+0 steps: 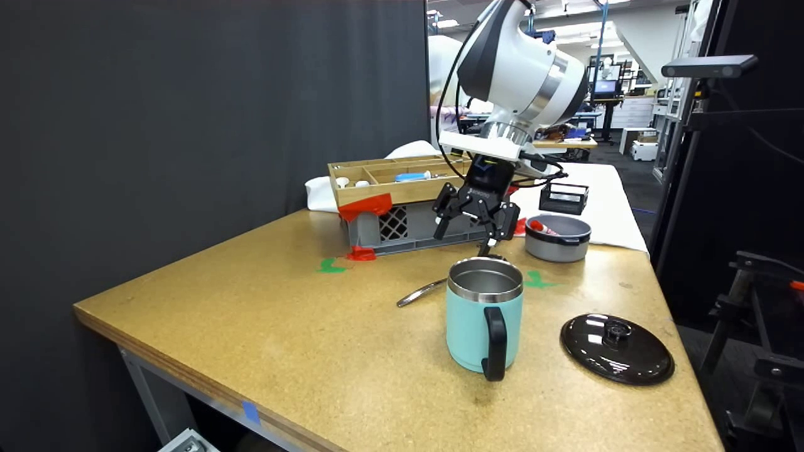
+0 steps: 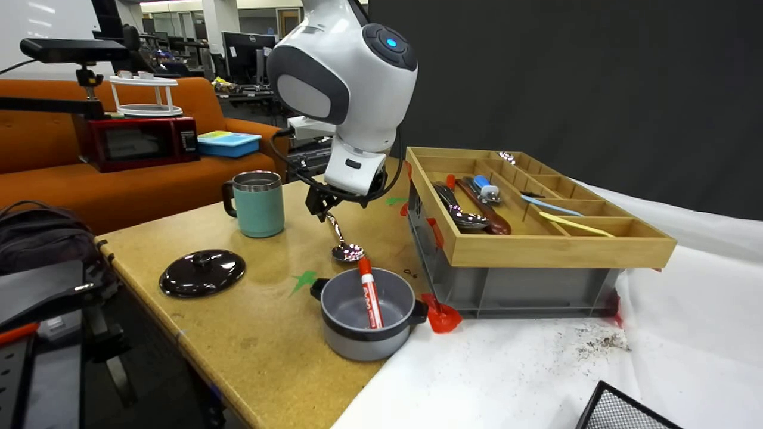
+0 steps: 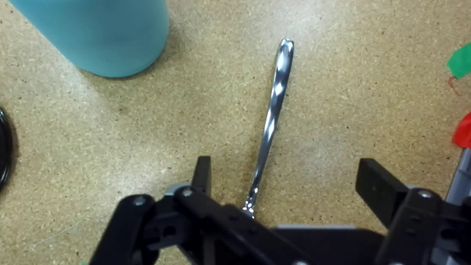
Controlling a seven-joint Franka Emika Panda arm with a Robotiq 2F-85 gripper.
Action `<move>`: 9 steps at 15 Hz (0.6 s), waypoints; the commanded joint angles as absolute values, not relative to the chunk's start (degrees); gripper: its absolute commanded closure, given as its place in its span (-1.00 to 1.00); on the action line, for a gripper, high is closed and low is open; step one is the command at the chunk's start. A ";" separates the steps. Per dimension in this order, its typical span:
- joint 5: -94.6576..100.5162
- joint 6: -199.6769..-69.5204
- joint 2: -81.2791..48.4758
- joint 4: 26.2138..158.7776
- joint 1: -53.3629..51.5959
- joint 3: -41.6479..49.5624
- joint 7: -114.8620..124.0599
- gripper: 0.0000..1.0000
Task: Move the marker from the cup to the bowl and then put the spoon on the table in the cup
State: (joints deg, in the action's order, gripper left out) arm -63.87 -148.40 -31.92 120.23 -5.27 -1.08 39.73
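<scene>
Silver against tan, a spoon (image 3: 271, 123) lies flat on the surface (image 1: 270, 314), its round end toward the gray bowl (image 2: 357, 347), as a robot's hand (image 3: 287, 175) hangs over its handle. Two fingers (image 3: 379, 187) are spread wide, one on each side of the spoon's handle in the wrist view; they do not touch the surface. A red-and-white marker (image 2: 370, 295) leans inside the bowl, red cap up at the rim. In an exterior view, a teal mug (image 2: 259, 208) with a black handle stands upright near the spoon, toward the surface's far edge, while a glossy black lid (image 2: 199, 277) lies flat, knob up, near the left edge. A wooden cutlery tray (image 2: 560, 253) tops a gray crate (image 2: 536, 292) across the surface from that edge, with a white sheet (image 2: 465, 381) spread just beside the bowl.
</scene>
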 commanded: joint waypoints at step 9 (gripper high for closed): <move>-68.57 -154.32 -37.29 117.27 -6.15 -1.40 44.50 -1.00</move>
State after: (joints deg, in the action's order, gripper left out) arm -66.18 -152.10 -35.06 119.32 -5.79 -1.10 43.02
